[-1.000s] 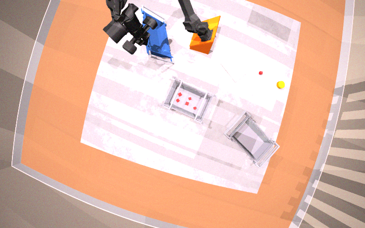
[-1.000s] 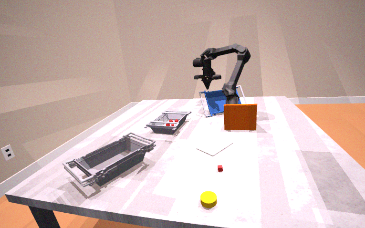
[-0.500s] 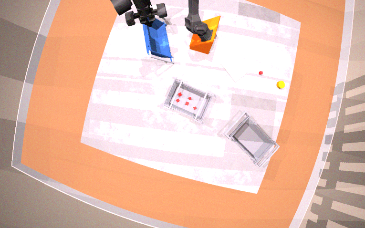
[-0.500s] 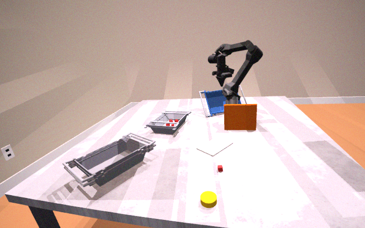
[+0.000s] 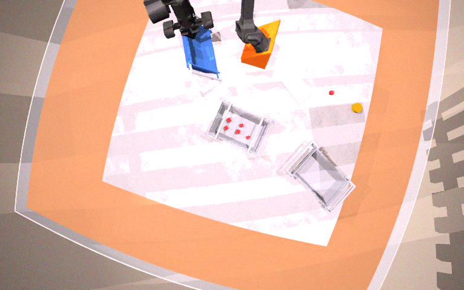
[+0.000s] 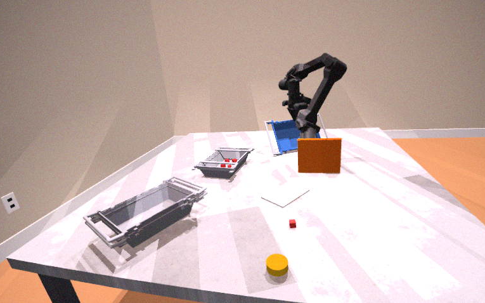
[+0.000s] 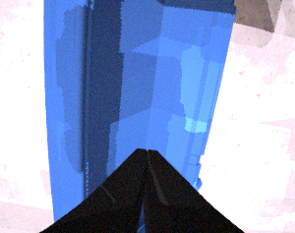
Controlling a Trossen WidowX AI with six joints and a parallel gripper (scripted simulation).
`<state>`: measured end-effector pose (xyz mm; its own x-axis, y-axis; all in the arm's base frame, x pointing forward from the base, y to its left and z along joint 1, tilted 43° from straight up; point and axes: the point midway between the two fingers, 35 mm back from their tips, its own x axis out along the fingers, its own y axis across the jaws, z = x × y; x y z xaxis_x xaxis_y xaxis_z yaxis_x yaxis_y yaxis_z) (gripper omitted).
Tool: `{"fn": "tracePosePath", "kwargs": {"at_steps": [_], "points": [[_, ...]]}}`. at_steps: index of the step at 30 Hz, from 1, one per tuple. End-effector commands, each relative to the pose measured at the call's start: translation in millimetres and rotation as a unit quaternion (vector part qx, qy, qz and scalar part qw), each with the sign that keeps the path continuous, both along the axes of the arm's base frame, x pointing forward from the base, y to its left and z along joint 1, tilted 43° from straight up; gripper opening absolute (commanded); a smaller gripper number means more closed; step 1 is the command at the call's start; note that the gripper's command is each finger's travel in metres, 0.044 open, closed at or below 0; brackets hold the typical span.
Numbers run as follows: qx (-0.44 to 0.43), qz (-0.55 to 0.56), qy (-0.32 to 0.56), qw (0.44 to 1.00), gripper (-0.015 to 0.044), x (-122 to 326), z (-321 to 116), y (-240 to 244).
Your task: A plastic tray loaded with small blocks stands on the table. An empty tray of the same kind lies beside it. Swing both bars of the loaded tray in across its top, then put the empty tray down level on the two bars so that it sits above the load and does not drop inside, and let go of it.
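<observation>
The loaded grey tray (image 5: pixel 244 115) (image 6: pixel 216 172) stands mid-table with several red blocks (image 5: pixel 238 131) (image 6: pixel 222 165) inside. Both its white bars lie across its top, the left bar (image 5: pixel 223 120) and the right bar (image 5: pixel 256 135). An empty grey tray (image 5: pixel 318 173) (image 6: pixel 157 224) stands upright near the table edge, bars out over its ends. An empty blue tray (image 5: pixel 203 54) (image 6: pixel 284 135) (image 7: pixel 140 87) stands tilted beside the arm's base, its white bars out at its ends. My gripper (image 5: pixel 192 35) (image 6: pixel 294 118) (image 7: pixel 145 158) is shut and empty above the blue tray; contact cannot be told.
An orange wedge-like block (image 5: pixel 257 60) (image 6: pixel 319 154) stands in front of the arm's base. A thin white plate (image 5: pixel 296 90) (image 6: pixel 284 198) lies flat. A small red cube (image 5: pixel 331 92) (image 6: pixel 292 223) and a yellow cylinder (image 5: pixel 356 107) (image 6: pixel 276 264) are nearer the table edge.
</observation>
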<state>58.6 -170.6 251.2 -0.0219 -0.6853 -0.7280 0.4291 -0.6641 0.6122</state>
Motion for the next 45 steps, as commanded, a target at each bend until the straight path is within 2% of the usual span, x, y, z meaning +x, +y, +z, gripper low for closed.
{"fn": "tracePosePath", "kwargs": {"at_steps": [1,9,34,42,45], "points": [[-0.004,0.001,-0.002,1.000,0.0000,-2,-7,-7],[-0.007,0.002,-0.001,1.000,0.0000,-2,-9,-14],[-0.009,0.002,-0.002,1.000,0.0000,18,23,-46],[-0.007,0.002,-0.003,1.000,0.0000,15,53,-9],[-0.004,0.004,-0.002,1.000,0.0000,18,46,-16]]}}
